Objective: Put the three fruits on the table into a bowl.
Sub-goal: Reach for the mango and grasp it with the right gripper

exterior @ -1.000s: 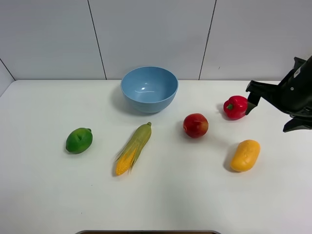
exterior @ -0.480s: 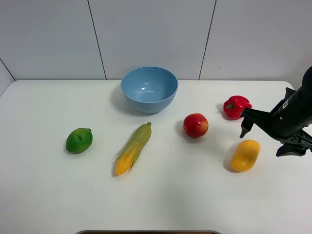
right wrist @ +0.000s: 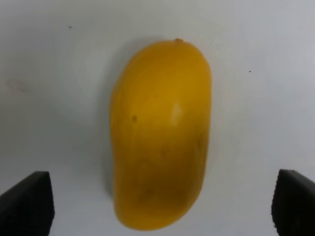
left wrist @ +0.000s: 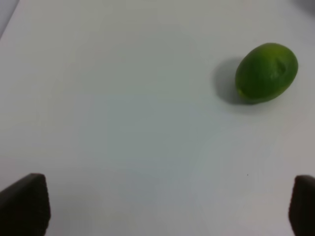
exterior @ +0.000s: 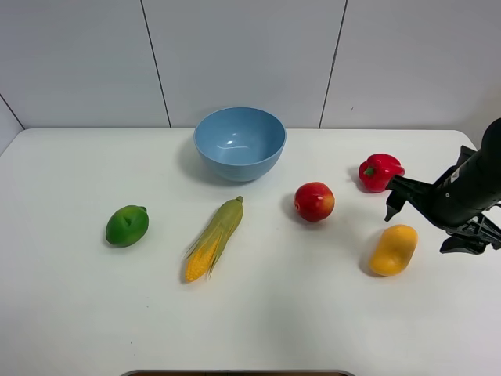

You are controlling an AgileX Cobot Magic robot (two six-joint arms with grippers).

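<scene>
– White table [exterior: 258,329], so where is the free room?
– The widest bare stretch runs along the near edge. The far edge meets a grey panelled wall [exterior: 235,55], and the two far corners are rounded.

– Which thing lies nearest?
– The mango [exterior: 394,249], on the right side. It lies flat, its long axis running near to far with the far end leaning a little right. The right gripper [right wrist: 160,202] has its jaws wide apart, one fingertip on either side of the mango, with a gap on both sides. It holds nothing.

– And the left side?
– The lime [exterior: 127,225] sits well clear of everything, its long axis roughly left to right. The left gripper [left wrist: 162,206] is spread wide and empty, with the lime well ahead of it.

– The middle?
– A corn cob [exterior: 213,239] lies on a slant, kernel end nearer, husk tip aimed at the bowl. The apple [exterior: 314,201] stands beyond it to the right, apart from its neighbours. A red pepper [exterior: 378,172] sits farther back right, just beside the gripper's arm.

– The bowl?
– The bowl [exterior: 235,160] is farthest, upright, mouth up, near the far edge.
</scene>
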